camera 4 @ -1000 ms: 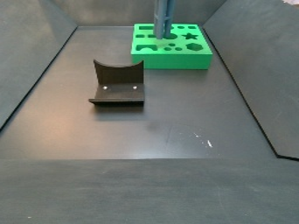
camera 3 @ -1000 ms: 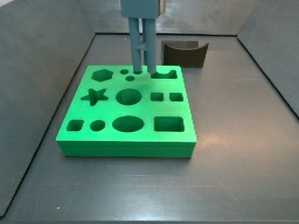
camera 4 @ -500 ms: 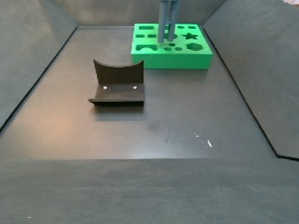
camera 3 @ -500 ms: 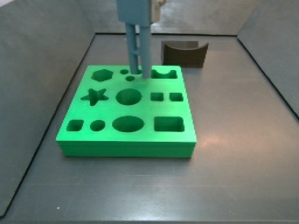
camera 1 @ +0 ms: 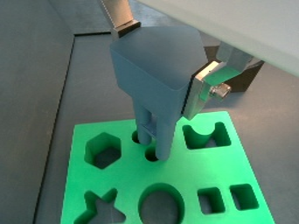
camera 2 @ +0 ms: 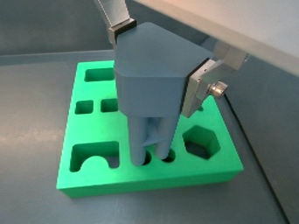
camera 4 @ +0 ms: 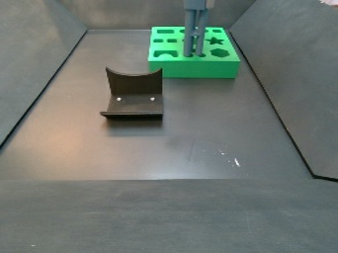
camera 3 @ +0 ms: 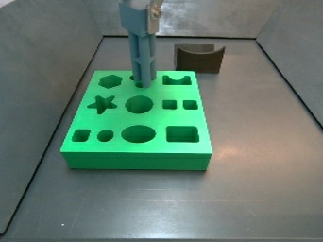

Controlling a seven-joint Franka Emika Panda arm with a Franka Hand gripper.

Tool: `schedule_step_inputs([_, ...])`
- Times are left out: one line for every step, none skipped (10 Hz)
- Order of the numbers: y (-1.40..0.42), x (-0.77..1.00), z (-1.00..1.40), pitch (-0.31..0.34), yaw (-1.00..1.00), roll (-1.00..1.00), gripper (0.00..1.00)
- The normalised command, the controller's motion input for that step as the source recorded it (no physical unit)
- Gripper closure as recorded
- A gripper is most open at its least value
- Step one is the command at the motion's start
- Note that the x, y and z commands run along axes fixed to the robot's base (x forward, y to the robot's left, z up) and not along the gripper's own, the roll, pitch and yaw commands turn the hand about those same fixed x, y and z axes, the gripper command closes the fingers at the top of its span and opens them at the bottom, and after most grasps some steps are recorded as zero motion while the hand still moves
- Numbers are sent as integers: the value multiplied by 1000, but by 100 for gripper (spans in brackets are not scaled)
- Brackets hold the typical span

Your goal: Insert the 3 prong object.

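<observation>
The 3 prong object is a tall blue-grey piece held upright in my gripper. The silver fingers press on its wide top in both wrist views. Its thin prongs hover just above the green board, beside its small round holes, between the hexagon hole and the arch-shaped hole. In one side view the piece is over the board's far part, in the other over its near part, and the gripper is at the frame's upper edge.
A dark brown curved-top block stands on the dark floor away from the board. The board has star, round and square holes. Grey walls enclose the floor.
My gripper has moved a little sideways over the board and lower with the piece. The prongs, still above the board, are now close to the small holes.
</observation>
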Motion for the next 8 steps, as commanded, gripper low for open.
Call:
schedule_step_inputs([40,-254,-106,0,-537,0,100])
schedule_step_inputs([-17,-251,-74,-34,-437,-49,100])
schedule_step_inputs([-97,-60,-114,-31,-597,-60,100])
schedule_step_inputs([-97,20,-160,-10,-711,-74,100])
schedule_step_inputs([-31,149,-257,0,-360,-83,100])
schedule_step_inputs([0,240,-457,0,-234,-81,100])
schedule_step_inputs([37,189,-526,0,-103,-39,100])
schedule_step_inputs([37,106,-534,0,0,-40,100])
